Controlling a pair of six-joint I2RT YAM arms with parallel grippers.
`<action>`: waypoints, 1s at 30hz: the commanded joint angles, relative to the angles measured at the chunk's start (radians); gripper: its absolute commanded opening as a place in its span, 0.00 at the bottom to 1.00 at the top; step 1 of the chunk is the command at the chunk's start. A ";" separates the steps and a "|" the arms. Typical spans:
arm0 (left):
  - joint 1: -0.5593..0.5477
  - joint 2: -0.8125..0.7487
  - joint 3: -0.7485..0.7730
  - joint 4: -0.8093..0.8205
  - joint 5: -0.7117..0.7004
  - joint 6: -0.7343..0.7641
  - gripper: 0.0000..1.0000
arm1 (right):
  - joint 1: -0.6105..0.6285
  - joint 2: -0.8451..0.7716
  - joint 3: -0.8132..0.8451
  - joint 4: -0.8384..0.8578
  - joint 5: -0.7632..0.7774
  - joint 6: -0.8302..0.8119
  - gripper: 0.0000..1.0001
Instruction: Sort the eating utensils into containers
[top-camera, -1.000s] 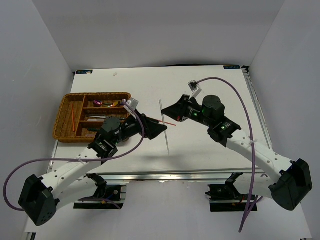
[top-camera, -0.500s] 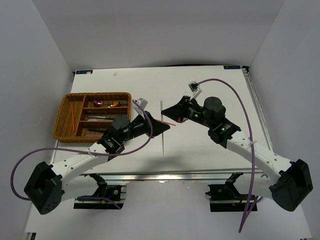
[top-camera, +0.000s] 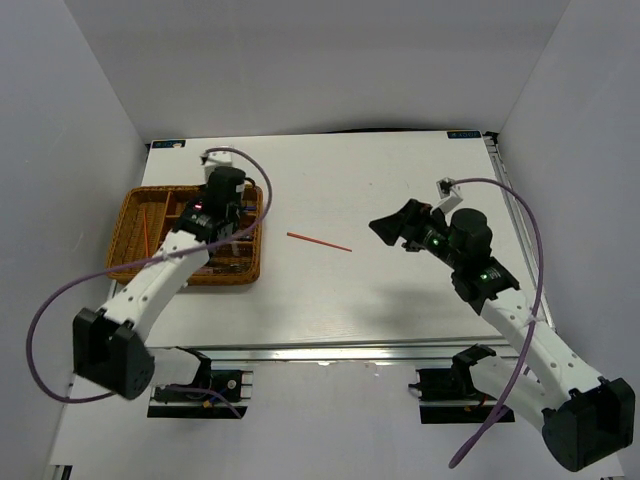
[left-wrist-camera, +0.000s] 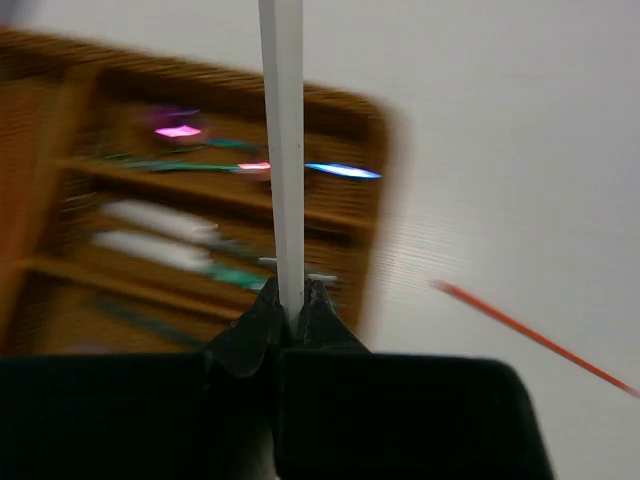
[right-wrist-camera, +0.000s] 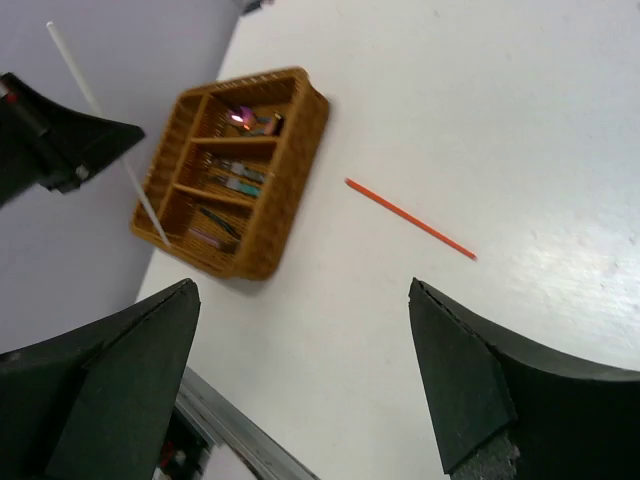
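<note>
My left gripper (left-wrist-camera: 292, 290) is shut on a white chopstick (left-wrist-camera: 282, 150) and holds it above the brown wicker tray (left-wrist-camera: 375, 120), seen blurred in the left wrist view. From above, the left gripper (top-camera: 228, 230) hangs over the tray (top-camera: 128, 218). The right wrist view shows the chopstick (right-wrist-camera: 100, 110) slanting down toward the tray (right-wrist-camera: 300, 100), which holds several utensils (right-wrist-camera: 235, 180). A red chopstick (top-camera: 320, 242) lies on the white table between the arms. My right gripper (top-camera: 385, 228) stands open and empty to its right, well above the table.
White walls enclose the table on the left, back and right. A metal rail (top-camera: 330, 350) runs along the near edge by the arm bases. Purple cables loop from both arms.
The left gripper shut on the white chopstick and swung left with it from mid-table to over the tray. The right gripper opened and drew back to the right.
</note>
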 joint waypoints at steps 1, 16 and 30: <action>0.139 0.105 -0.012 -0.248 -0.540 0.162 0.00 | -0.030 -0.019 -0.059 -0.033 -0.054 -0.056 0.89; 0.480 0.378 0.032 0.254 -0.731 0.487 0.00 | -0.057 -0.016 -0.191 0.042 -0.189 -0.131 0.89; 0.543 0.608 0.163 0.484 -0.918 0.673 0.00 | -0.076 0.066 -0.237 0.082 -0.217 -0.127 0.89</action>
